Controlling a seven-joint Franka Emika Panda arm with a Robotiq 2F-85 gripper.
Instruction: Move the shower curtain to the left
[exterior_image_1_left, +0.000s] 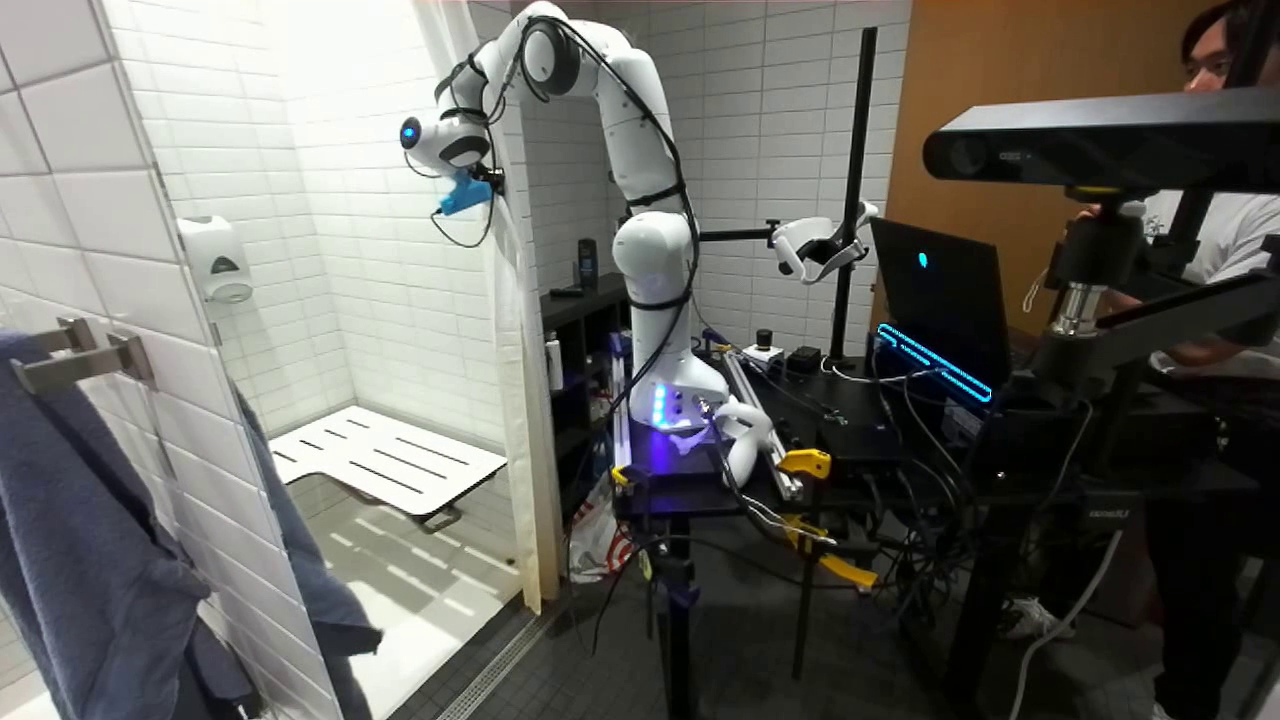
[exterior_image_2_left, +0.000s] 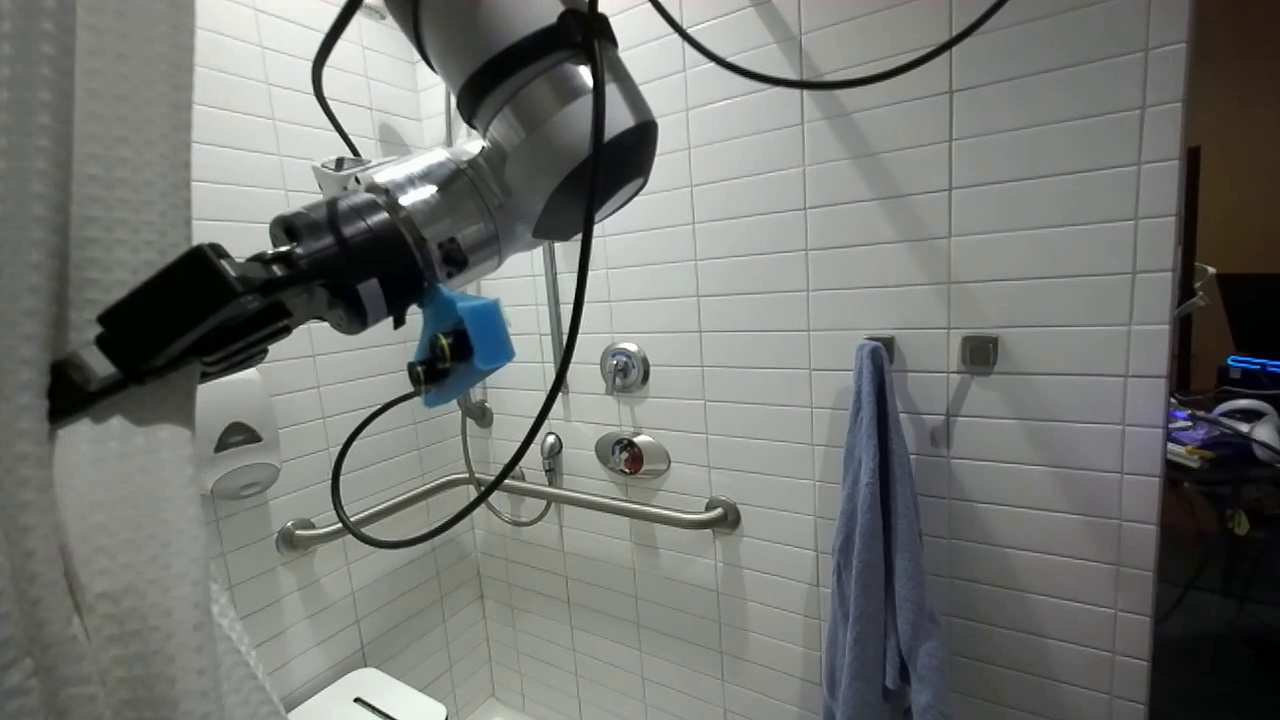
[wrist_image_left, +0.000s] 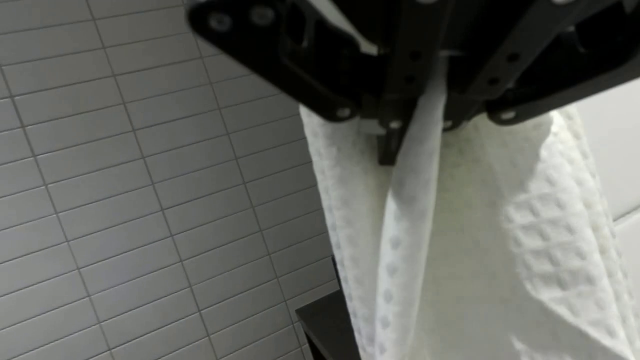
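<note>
The white, waffle-textured shower curtain (exterior_image_1_left: 520, 420) hangs gathered at the edge of the shower, beside the robot. In an exterior view it fills the left side (exterior_image_2_left: 130, 560). In the wrist view it hangs down from the jaws in folds (wrist_image_left: 475, 250). My gripper (exterior_image_1_left: 493, 180) is at the curtain, well above the shower bench. It is shut on the curtain, with a narrow fold between its fingers in the wrist view (wrist_image_left: 417, 132). In an exterior view the gripper (exterior_image_2_left: 85, 385) presses into the cloth, and the far finger is hidden.
A white slotted bench (exterior_image_1_left: 390, 460) stands inside the shower. A soap dispenser (exterior_image_1_left: 216, 258) and grab bar (exterior_image_2_left: 600, 503) are on the tiled walls. A dark shelf (wrist_image_left: 327, 320) stands beyond the curtain. A blue towel (exterior_image_2_left: 880, 560) hangs nearby. A person (exterior_image_1_left: 1215, 240) stands behind the laptop.
</note>
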